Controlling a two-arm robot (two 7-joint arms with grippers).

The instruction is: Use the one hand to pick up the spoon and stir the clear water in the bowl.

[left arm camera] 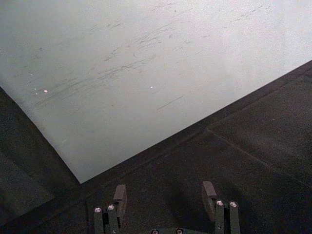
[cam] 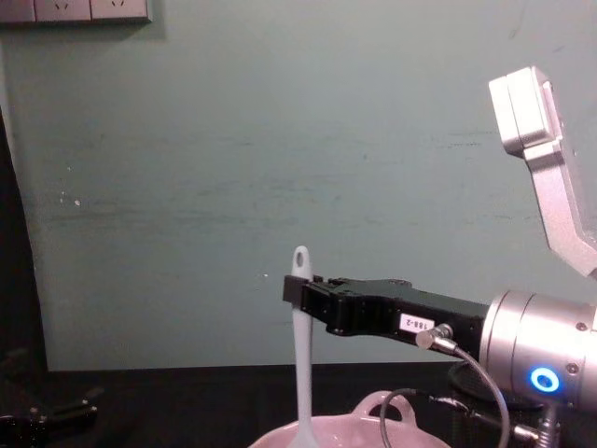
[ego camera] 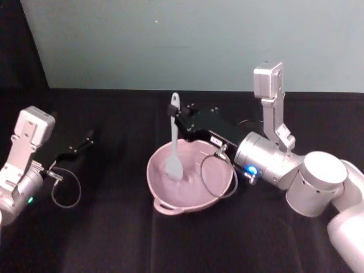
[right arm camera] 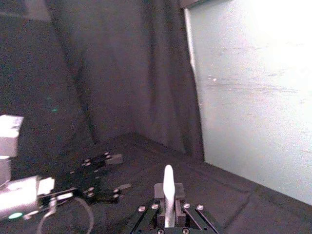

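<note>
Spoon [ego camera: 174, 165] standing in pink bowl [ego camera: 196, 199]

At the far left of the black counter [ego camera: 114, 239], the left hand [left arm camera: 164, 192] sits idle, its fingers spread. At the middle, the white spoon stands nearly upright, its broad head down inside the bowl. Reaching in from the right over the bowl's far rim, the right hand [ego camera: 177, 118] pinches the handle just below its holed tip

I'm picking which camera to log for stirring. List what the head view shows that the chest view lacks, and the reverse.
Head view adds the head of the spoon down inside the pink bowl and the bowl's whole rim. Chest view adds wall sockets high on the left. Shared: the right gripper shut on the upright spoon handle above the bowl. Parked open, far left: the left gripper.
</note>
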